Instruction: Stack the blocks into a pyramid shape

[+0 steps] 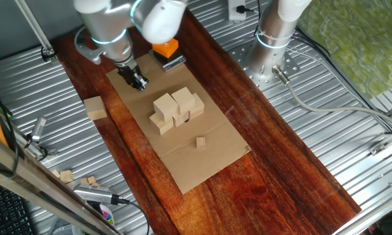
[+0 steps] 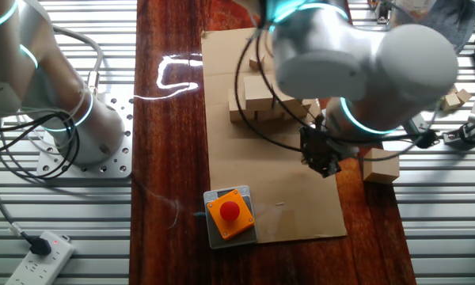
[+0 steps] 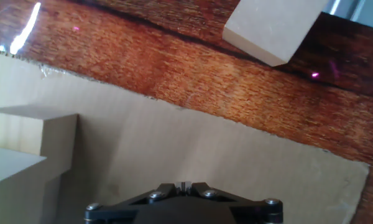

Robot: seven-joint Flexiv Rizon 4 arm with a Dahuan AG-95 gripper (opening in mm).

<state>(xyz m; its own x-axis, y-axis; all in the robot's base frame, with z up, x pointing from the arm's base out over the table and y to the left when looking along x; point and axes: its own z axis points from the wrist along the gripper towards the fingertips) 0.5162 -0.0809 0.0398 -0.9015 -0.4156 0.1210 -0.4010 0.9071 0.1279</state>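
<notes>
Plainly the pyramid is part-built: a stack [image 1: 176,109] of pale blocks sits mid-way along the cardboard sheet [image 1: 212,160], with at least two blocks resting on a lower row, though the exact count is hard to read from either fixed view. One loose block [image 1: 95,108] lies off the cardboard on the dark wood table [image 1: 274,163], near the metal edge, well apart from the stack. The gripper [image 1: 136,81] hangs over the cardboard between the stack and that loose block, nearer the sheet's end by the orange box [image 1: 165,47]. Its fingers look close together and nothing shows between them, and in the hand view the fingertips appear, meeting at the bottom centre. The step in hand is most likely fetching the loose block. To do it well, the jaws should spread wider than the block, square themselves to two opposite flat faces rather than the corners, and come down centred so the block does not twist when pinched. In the hand view the loose block [image 3: 275,28] sits at the top edge, turned at an angle to the jaw line and off beyond the cardboard edge, so the wrist needs both a sideways shift and a rotation before descending. A tiny cube [image 1: 200,141] lies alone on the cardboard beyond the stack and is best left untouched.
</notes>
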